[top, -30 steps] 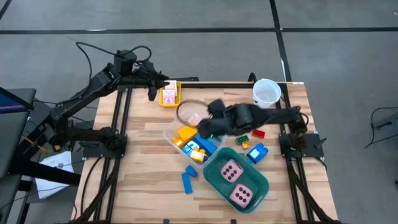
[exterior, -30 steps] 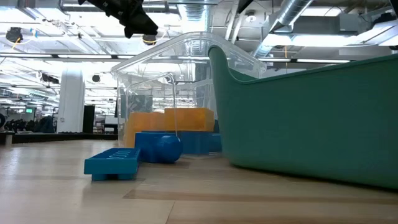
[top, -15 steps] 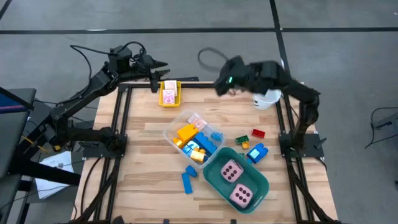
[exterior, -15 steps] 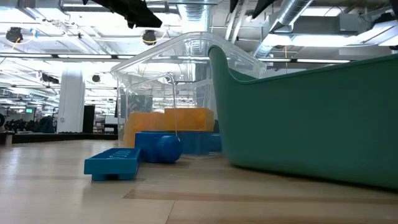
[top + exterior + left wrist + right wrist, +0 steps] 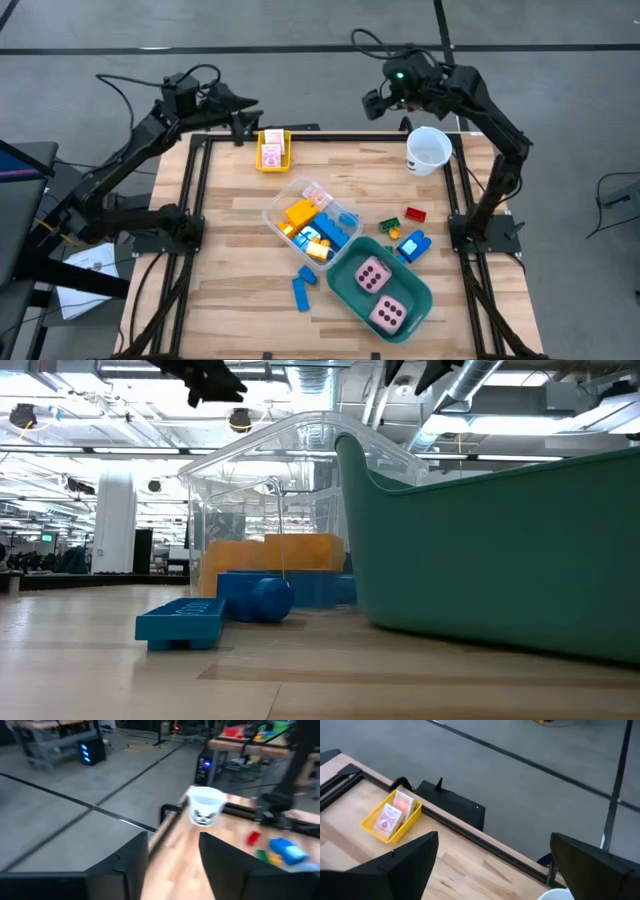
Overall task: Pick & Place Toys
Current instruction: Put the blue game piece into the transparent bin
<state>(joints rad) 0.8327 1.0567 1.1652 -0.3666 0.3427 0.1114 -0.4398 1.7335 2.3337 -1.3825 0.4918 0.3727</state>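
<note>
High view: you see the right end effector (image 5: 372,102) has swung from over the clear box (image 5: 312,218) to beyond the desk's (image 5: 230,300) far edge, fingers spread wide, holding nothing. The left end effector (image 5: 245,118) has drawn back past the far-left corner, partly open, empty.

Count two pink dice (image 5: 379,295) in the teal tub (image 5: 420,295), two pink cards (image 5: 271,152) in one yellow tray (image 5: 271,166), several blue pieces (image 5: 303,287) loose beside the tub, and one white cup (image 5: 429,149). You can read no writing.

dice (image 5: 379,292) in tub (image 5: 417,293), cup (image 5: 428,150) far corner
</note>
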